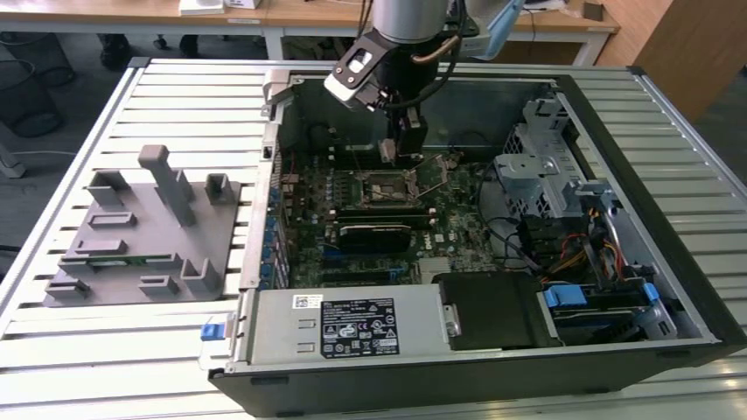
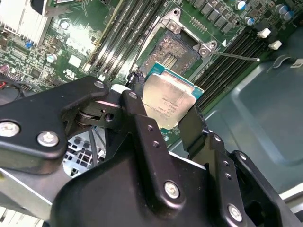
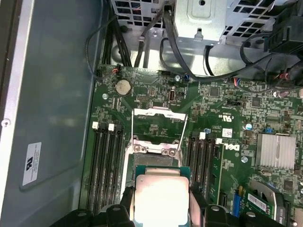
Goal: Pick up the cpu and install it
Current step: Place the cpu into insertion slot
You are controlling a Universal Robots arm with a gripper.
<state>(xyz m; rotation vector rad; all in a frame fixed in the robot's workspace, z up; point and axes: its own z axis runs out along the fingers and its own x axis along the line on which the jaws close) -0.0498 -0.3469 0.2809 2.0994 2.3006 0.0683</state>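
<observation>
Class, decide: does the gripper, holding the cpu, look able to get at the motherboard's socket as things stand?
Probably yes: the gripper holds the cpu above the socket, whose cover stands open, nothing between.

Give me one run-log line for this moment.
gripper: shut on small flat square silver-lidded cpu | location: inside open computer case, over open socket on green motherboard | cpu seated: no
</observation>
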